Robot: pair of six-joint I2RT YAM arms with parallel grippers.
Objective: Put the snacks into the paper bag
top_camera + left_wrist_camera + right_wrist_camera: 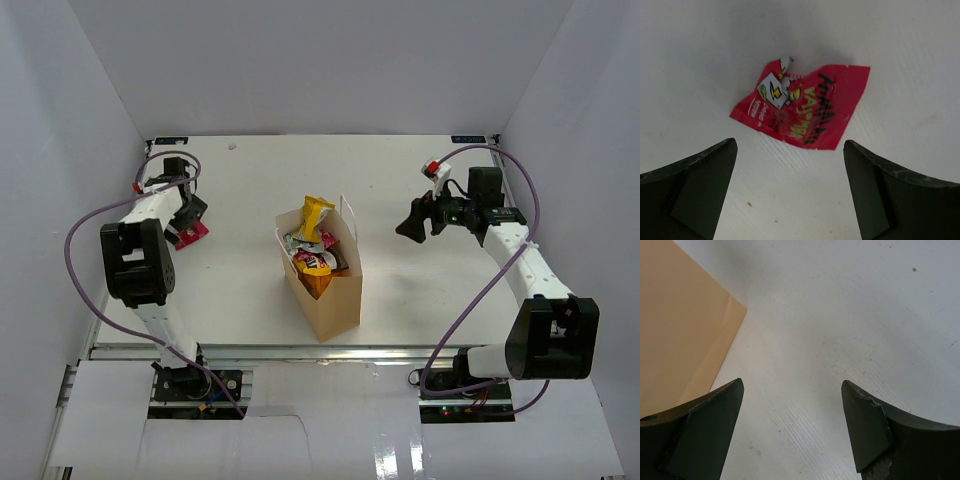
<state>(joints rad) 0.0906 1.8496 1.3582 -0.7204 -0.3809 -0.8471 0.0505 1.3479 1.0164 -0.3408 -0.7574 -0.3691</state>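
The paper bag [330, 295] is standing upright in the middle of the table [250, 180], with several packets [312, 240] sitting inside it. A single packet [802, 107] is lying on the table well to its left, under the left gripper [190, 222], and the right gripper [412, 225] is hanging well to the bag's right.

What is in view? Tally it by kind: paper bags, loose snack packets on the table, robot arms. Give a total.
paper bag: 1
red packet loose on the table: 1
robot arms: 2 (left arm, right arm)
Total: 4
The packets inside the bag are too bunched to count.
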